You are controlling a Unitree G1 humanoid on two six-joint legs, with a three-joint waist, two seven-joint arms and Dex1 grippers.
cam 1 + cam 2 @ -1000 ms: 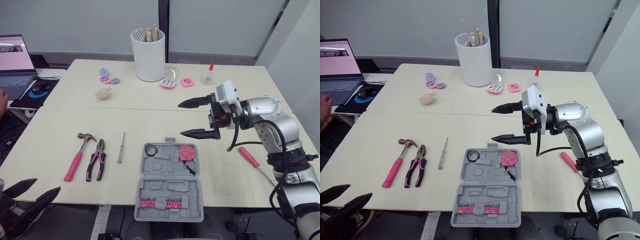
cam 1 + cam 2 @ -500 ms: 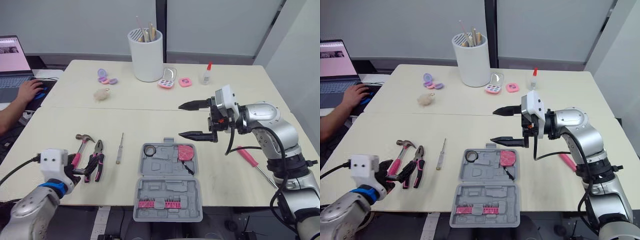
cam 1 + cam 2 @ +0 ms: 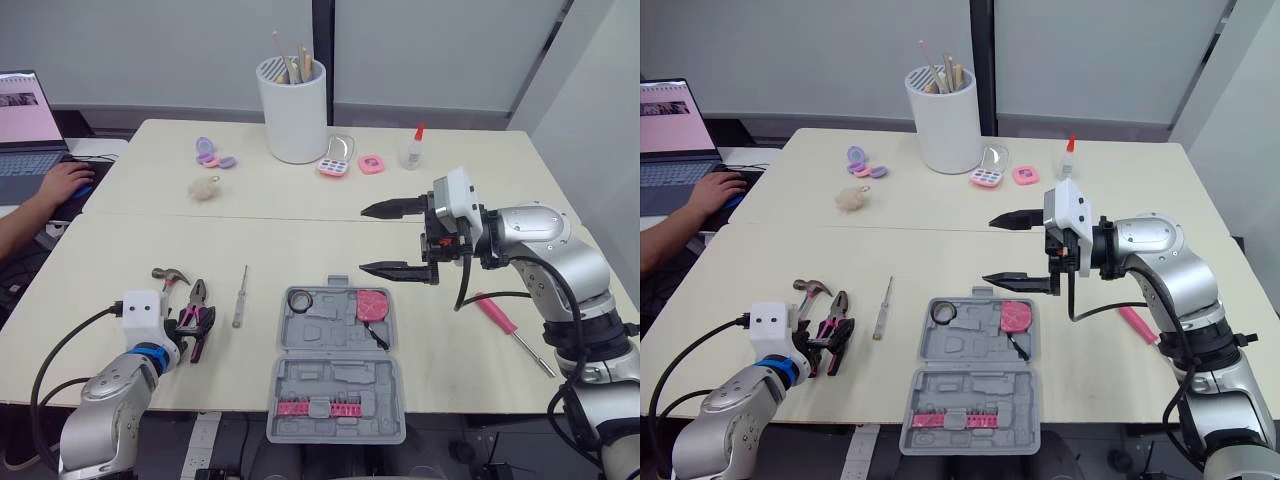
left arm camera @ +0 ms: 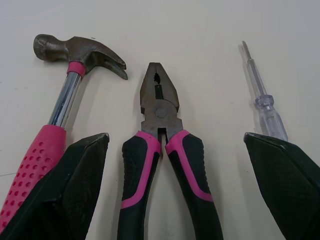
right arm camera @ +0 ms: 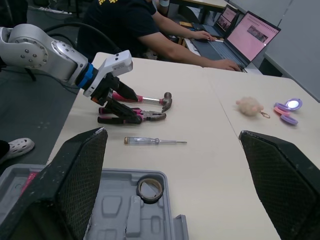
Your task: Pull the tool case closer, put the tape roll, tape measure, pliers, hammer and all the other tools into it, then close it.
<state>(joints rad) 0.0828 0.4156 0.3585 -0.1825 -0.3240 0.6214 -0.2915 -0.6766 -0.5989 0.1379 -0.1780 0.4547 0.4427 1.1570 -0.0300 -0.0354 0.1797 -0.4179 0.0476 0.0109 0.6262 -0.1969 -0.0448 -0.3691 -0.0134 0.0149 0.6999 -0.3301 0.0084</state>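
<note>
head camera first: the left arm reaches low and forward over the near edge of the table (image 3: 110, 250), and the left gripper (image 3: 188, 318) has its two black fingers spread with the pliers (image 3: 202, 296) handles lying between them. the hammer (image 3: 170, 275) sits just outside one finger, and the clear screwdriver (image 3: 240, 297) lies a little beyond the other. on the other side the right arm is bent at the elbow with the forearm held level and high. the right gripper (image 3: 363, 239) points toward the robot's left, fingers wide apart one above the other, hovering off the table. the open tool case (image 3: 336, 388) lies on the table below the lower fingertip, with the tape roll (image 3: 300, 300) and the pink tape measure (image 3: 374, 305) already in its far half. a pink screwdriver (image 3: 497, 313) lies back behind those fingers, beneath the forearm. left wrist camera now: fingers parted wide, pliers handles between them with bare table on either side, touching neither. the hammer's pink grip runs just outside one finger, and the clear screwdriver's handle dips behind the tip of the other. right wrist camera: fingers far apart, and between them, well ahead of the tips, the left gripper sits over the pliers with the hammer and clear screwdriver beside it. the tape roll in the case is nearer in, and a person's hand (image 5: 227, 64) rests at a laptop (image 5: 252, 37) far beyond.
</note>
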